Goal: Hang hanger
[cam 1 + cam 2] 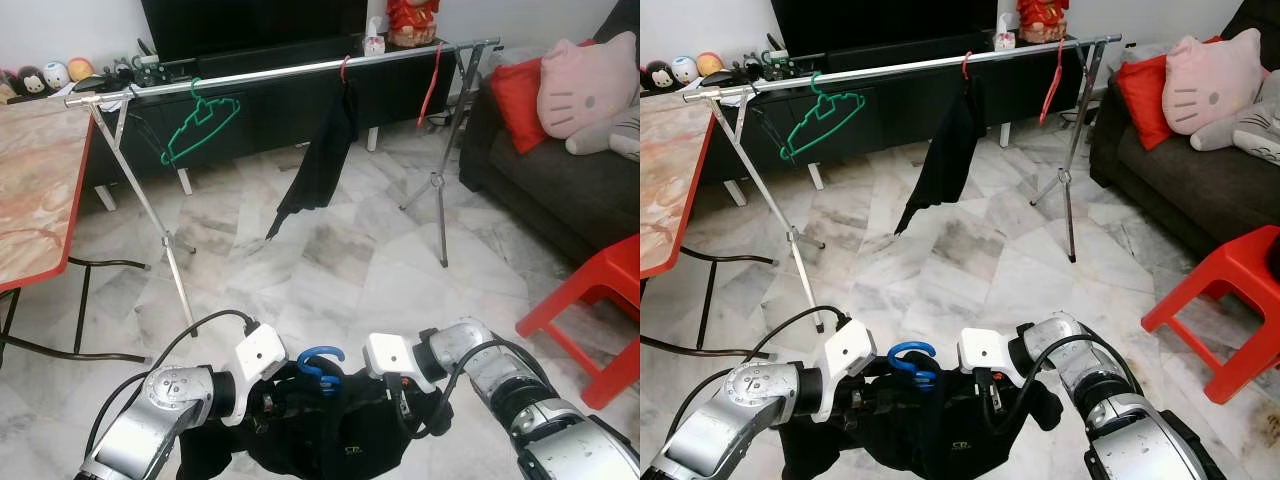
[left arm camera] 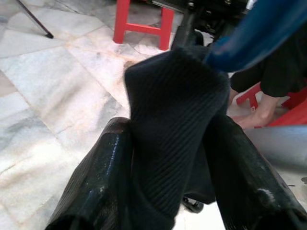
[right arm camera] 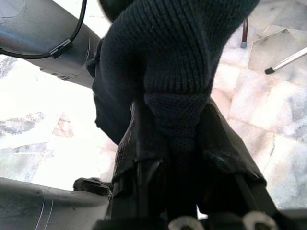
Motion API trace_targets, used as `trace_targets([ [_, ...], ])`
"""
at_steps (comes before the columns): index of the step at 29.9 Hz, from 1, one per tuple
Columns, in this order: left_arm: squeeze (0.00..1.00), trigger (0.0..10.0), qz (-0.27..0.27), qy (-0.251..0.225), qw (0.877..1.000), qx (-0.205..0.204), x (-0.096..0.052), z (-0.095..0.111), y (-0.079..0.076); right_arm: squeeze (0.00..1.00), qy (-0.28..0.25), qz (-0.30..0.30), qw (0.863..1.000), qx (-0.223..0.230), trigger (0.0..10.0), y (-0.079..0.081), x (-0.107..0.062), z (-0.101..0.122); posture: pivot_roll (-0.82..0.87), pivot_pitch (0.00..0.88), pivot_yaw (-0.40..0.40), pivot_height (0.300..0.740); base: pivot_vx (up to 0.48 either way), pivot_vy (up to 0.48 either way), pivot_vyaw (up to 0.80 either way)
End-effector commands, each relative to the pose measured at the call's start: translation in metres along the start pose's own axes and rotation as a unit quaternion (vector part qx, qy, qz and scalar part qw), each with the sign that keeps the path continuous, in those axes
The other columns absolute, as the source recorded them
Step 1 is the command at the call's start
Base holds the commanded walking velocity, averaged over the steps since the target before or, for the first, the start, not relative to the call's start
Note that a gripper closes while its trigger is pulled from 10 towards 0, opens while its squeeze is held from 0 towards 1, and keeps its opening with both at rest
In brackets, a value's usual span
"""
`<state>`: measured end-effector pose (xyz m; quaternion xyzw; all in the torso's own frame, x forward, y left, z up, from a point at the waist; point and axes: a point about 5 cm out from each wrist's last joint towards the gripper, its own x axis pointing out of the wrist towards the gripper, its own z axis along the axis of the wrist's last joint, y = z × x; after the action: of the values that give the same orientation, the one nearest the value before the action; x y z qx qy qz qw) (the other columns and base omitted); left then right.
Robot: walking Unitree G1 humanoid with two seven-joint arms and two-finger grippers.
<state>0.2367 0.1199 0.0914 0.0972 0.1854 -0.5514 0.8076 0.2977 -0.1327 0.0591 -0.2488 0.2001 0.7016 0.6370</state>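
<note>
Presently: blue hanger (image 1: 320, 362), hook up, inside a black garment (image 1: 330, 435) held low between both arms. Left gripper (image 2: 168, 191): fingers open around a garment fold. Right gripper (image 3: 180, 158): fingers pinched tight on knit cloth. Beyond: drying rack (image 1: 280, 72) carrying green hanger (image 1: 200, 125) and hung black cloth (image 1: 320, 160).

A blue hanger (image 1: 321, 365) sits in a black ribbed garment (image 2: 172, 134) near, while far off a silver rail (image 1: 280, 72) carries a green hanger (image 1: 200, 128), black cloth (image 1: 320, 160) and red hanger (image 1: 432, 85), over white-grey marble floor (image 1: 330, 270).
</note>
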Motion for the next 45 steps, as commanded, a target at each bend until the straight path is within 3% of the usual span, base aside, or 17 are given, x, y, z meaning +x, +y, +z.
trace_targets([
  [1,0.00,9.7,-0.010,0.014,1.000,0.010,0.000,-0.003,-0.001,0.00,-0.021,-0.017,0.999,-0.019,0.0,-0.009,-0.003,0.012,-0.11,0.000,-0.002,0.740,0.000,0.000,0.00],
  [2,0.00,9.7,-0.010,0.015,1.000,0.009,0.000,-0.003,-0.001,0.00,-0.022,-0.017,0.999,-0.019,0.0,-0.009,-0.003,0.012,-0.11,0.000,-0.002,0.740,0.000,0.000,0.00],
  [3,0.00,5.1,-0.010,0.015,1.000,0.008,0.000,-0.003,-0.001,0.00,-0.022,-0.017,0.999,-0.020,0.0,-0.009,-0.004,0.013,-0.10,0.000,-0.003,0.740,0.000,0.000,0.00],
  [6,0.00,0.0,-0.009,0.018,1.000,0.006,0.000,-0.005,0.000,0.00,-0.023,-0.021,0.999,-0.021,0.0,-0.011,-0.004,0.014,-0.11,0.000,-0.003,0.740,0.000,0.000,0.00],
  [31,0.00,0.0,-0.037,0.027,0.999,-0.001,0.001,-0.011,-0.008,0.00,-0.030,-0.032,0.999,-0.019,0.0,-0.013,-0.003,0.016,-0.11,0.000,0.006,0.740,0.000,0.000,0.00],
  [32,0.00,0.0,-0.037,0.027,0.999,-0.001,0.001,-0.011,-0.008,0.00,-0.026,-0.039,0.999,-0.020,1.6,-0.013,-0.003,0.016,-0.11,0.000,0.006,0.740,0.000,0.000,0.00],
  [33,0.00,0.0,-0.037,0.027,0.999,-0.002,0.001,-0.011,-0.008,0.00,-0.024,-0.043,0.999,-0.021,1.6,-0.013,-0.003,0.015,-0.11,0.000,0.006,0.740,0.000,0.000,0.00],
  [34,0.00,0.0,-0.037,0.027,0.999,-0.002,0.000,-0.011,-0.008,0.00,-0.020,-0.048,0.998,-0.021,10.0,-0.014,-0.003,0.015,-0.11,0.000,0.009,0.740,0.000,0.000,0.00],
  [35,0.00,0.0,-0.037,0.027,0.999,-0.002,0.000,-0.012,-0.008,0.00,-0.015,-0.054,0.998,-0.019,10.0,-0.014,-0.002,0.014,-0.11,0.000,0.009,0.740,0.000,0.000,0.00],
  [36,0.00,0.0,-0.037,0.027,0.999,-0.001,0.000,-0.012,-0.008,0.96,-0.011,-0.058,0.998,-0.011,10.0,-0.014,-0.002,0.012,-0.11,0.000,0.008,0.740,0.000,0.000,0.00],
  [45,0.00,0.0,-0.030,0.035,0.999,0.001,-0.003,-0.014,-0.006,1.00,-0.006,-0.058,0.998,-0.004,10.0,-0.013,-0.002,0.009,-0.11,0.000,0.008,0.740,0.000,0.000,0.00],
])
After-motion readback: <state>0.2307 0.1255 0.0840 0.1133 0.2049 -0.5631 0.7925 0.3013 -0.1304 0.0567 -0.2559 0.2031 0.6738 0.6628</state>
